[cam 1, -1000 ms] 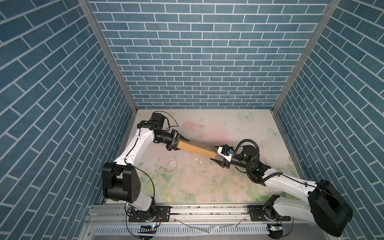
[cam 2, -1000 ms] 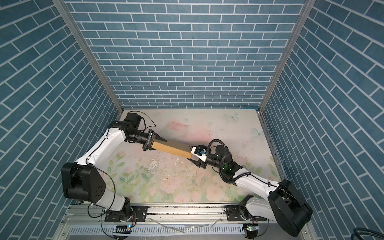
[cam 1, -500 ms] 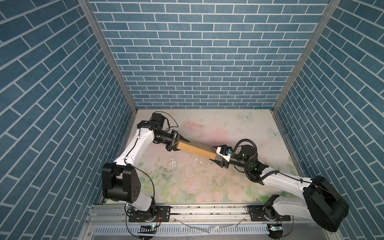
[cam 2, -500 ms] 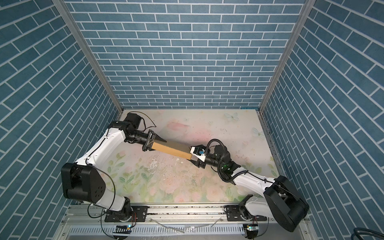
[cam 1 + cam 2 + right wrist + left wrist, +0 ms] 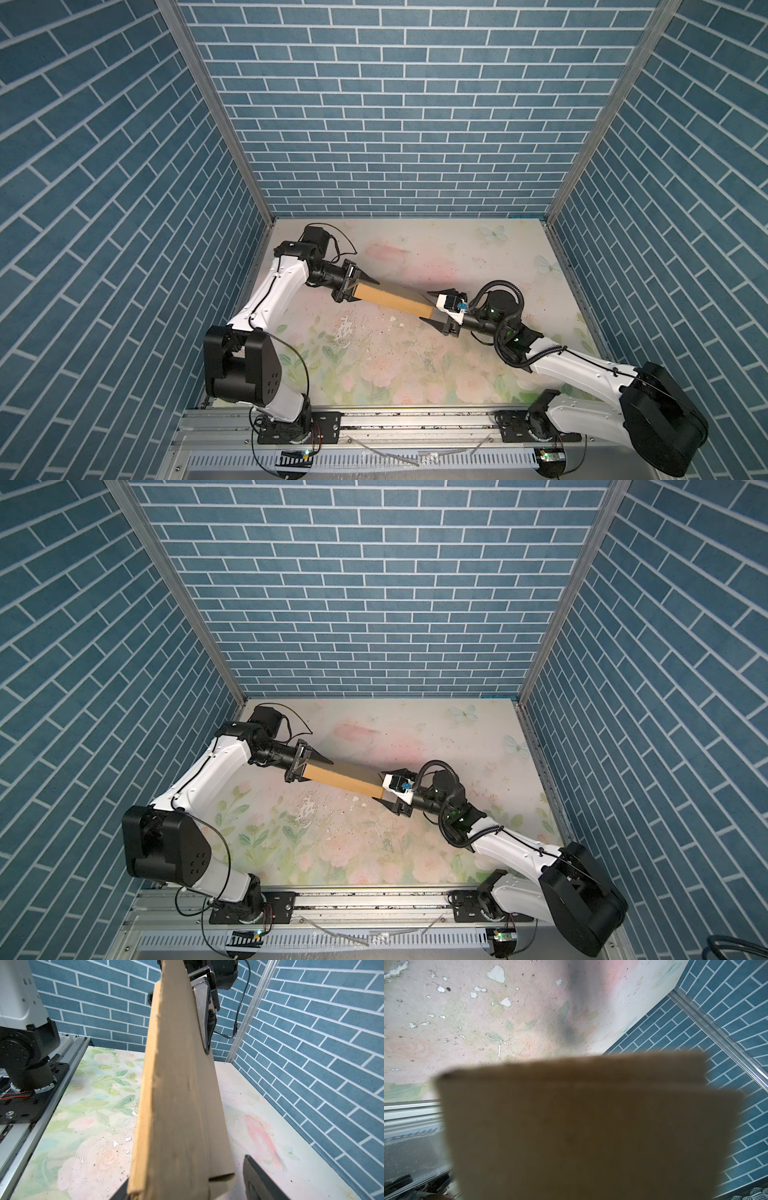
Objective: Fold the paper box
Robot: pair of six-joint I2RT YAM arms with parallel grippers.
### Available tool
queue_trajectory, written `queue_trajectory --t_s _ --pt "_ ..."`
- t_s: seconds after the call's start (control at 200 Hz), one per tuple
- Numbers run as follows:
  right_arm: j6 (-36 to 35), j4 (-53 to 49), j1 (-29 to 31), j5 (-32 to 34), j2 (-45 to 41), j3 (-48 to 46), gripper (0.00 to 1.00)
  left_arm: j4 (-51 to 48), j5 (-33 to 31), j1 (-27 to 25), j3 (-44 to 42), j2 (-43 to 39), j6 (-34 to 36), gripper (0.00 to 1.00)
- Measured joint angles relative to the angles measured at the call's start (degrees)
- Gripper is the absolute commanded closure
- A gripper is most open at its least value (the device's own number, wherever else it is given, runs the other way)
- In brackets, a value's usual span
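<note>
- The left gripper [image 5: 363, 291], left of centre in a top view, is clamped on one end of the paper box [image 5: 392, 300]. The right wrist view shows one of its fingers [image 5: 204, 1022] pressed flat against the cardboard near the top of the frame.
- The right gripper [image 5: 426, 306], right of centre, has its jaws spread around the opposite end. At lower right of the right wrist view, a gap separates one finger [image 5: 256, 1178] from the board, so nothing is pinched there.
- The paper box, folded into flat layers and turned on edge, runs diagonally across mid-frame in both top views. It appears to be held clear of the floral table [image 5: 374, 374].
- In the left wrist view, blurred brown cardboard fills the lower half of the frame and no fingers show.
- The step in hand looks like a two-armed hold to press the layers together. To do it well, the right jaws should close squarely across the stacked edges while the left keeps its clamp. Neither wrist should twist, or the creases may spring open.
</note>
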Motion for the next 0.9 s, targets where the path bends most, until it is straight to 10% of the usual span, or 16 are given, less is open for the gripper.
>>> queue_trajectory --t_s 0.9 --pt "-0.09 2.34 5.88 1.07 5.46 3.15 0.32 1.11 -1.81 -0.42 -0.24 0.00 -0.74 1.00"
